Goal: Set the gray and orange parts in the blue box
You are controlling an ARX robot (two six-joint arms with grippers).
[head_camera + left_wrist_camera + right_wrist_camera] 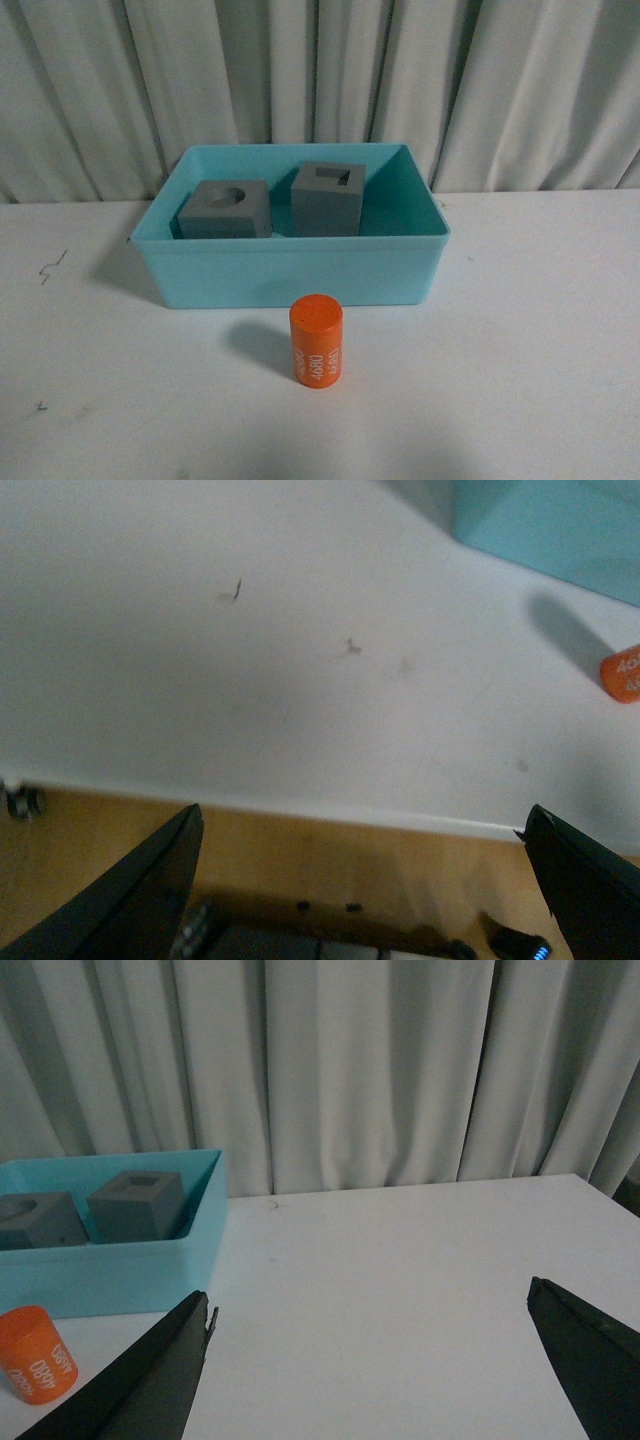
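Observation:
Two gray cubes lie inside the blue box (290, 275): one with a round recess (227, 209), one with a square recess (328, 198). The orange cylinder (316, 341) with white lettering stands upright on the white table just in front of the box. Neither arm shows in the front view. My left gripper (362, 825) is open over the table's near edge, with the box corner (560, 525) and a sliver of the cylinder (624, 676) far off. My right gripper (370, 1300) is open above bare table, with the box (110, 1270), both cubes (135, 1203) and the cylinder (35, 1365) off to one side.
Pale curtains (320, 80) hang behind the table. The white tabletop (540, 330) stretches around the box. A few small dark marks (50, 268) sit on its left part. Beneath the table edge, a wooden floor (350, 865) and dark equipment appear in the left wrist view.

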